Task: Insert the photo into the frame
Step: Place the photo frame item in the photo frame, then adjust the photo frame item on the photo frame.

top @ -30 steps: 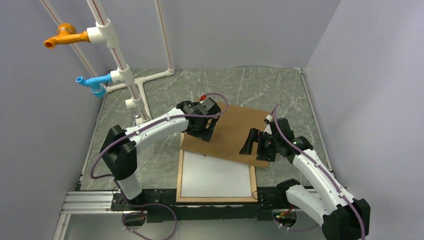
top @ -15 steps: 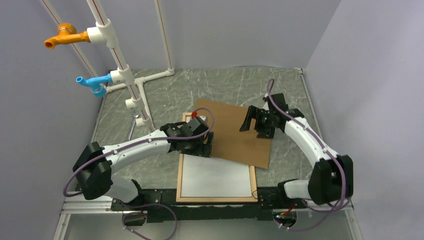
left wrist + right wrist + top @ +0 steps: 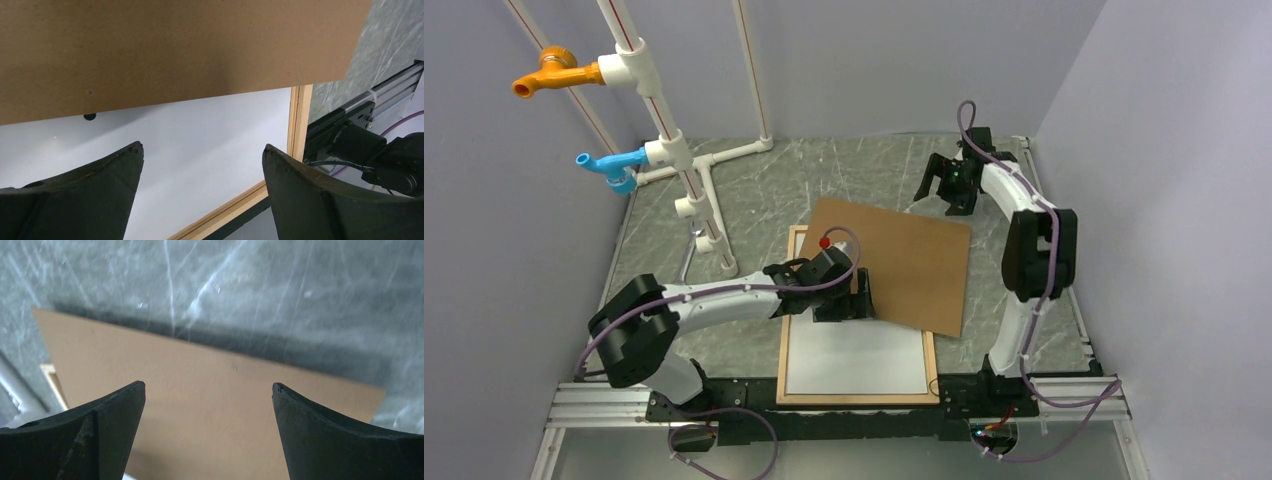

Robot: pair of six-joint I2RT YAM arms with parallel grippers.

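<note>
Where the table (image 3: 754, 200) meets the arm bases, we see the photo (image 3: 854, 355) lying white side up inside the frame (image 3: 854, 399). Over its middle our left claw (image 3: 852, 300) hangs released and empty, at the near edge of the brown board (image 3: 909, 265) overlapping the frame. Farther back, the right claw (image 3: 939, 193) hovers released.
</note>
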